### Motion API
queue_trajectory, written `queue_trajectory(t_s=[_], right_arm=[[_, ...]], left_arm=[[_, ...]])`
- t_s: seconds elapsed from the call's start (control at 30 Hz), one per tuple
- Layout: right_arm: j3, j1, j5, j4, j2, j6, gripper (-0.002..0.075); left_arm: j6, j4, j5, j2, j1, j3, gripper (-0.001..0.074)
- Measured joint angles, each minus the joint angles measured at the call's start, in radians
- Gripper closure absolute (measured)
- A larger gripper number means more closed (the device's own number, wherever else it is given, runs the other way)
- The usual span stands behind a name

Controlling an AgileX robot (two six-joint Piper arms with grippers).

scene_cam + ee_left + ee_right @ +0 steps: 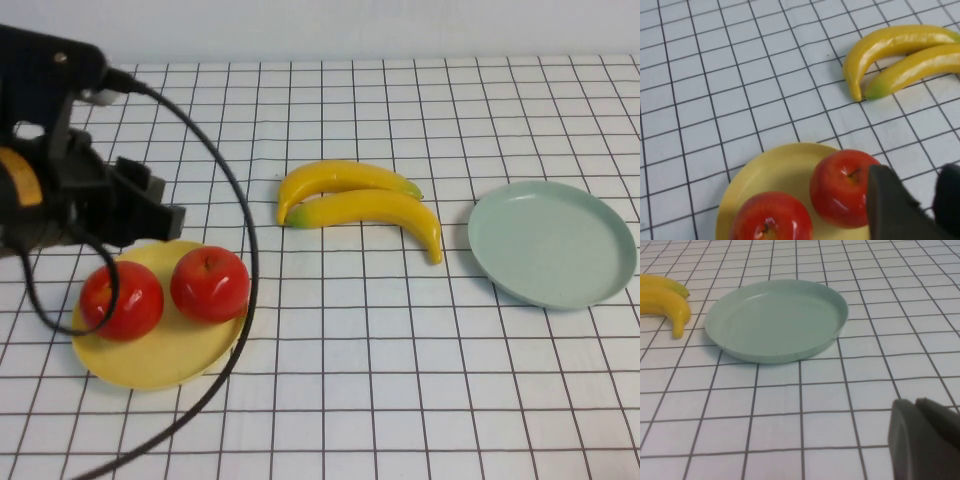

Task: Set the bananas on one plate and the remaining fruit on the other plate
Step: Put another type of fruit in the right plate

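Two red apples rest side by side on the yellow plate. My left gripper hovers just behind them, above the plate's far rim. In the left wrist view, bare table shows between this gripper's dark fingers, so it is open and empty, beside one apple. Two yellow bananas lie together on the table's middle. The pale green plate sits empty at the right. My right gripper is shut, low over the table on the near side of the green plate.
The left arm's black cable loops over the table in front of the yellow plate. A white cloth with a black grid covers the table.
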Motion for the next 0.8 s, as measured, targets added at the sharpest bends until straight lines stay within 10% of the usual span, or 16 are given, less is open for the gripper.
queue_trajectory(t_s=[0.2, 0.8], right_arm=[[0.000, 0.000, 0.000, 0.000, 0.000, 0.000, 0.0741], [0.000, 0.000, 0.000, 0.000, 0.000, 0.000, 0.0741]], left_arm=[[-0.018, -0.045, -0.073, -0.250, 0.000, 0.223, 0.0708], [-0.052, -0.038, 0.220, -0.641, 0.000, 0.339, 0.0736]])
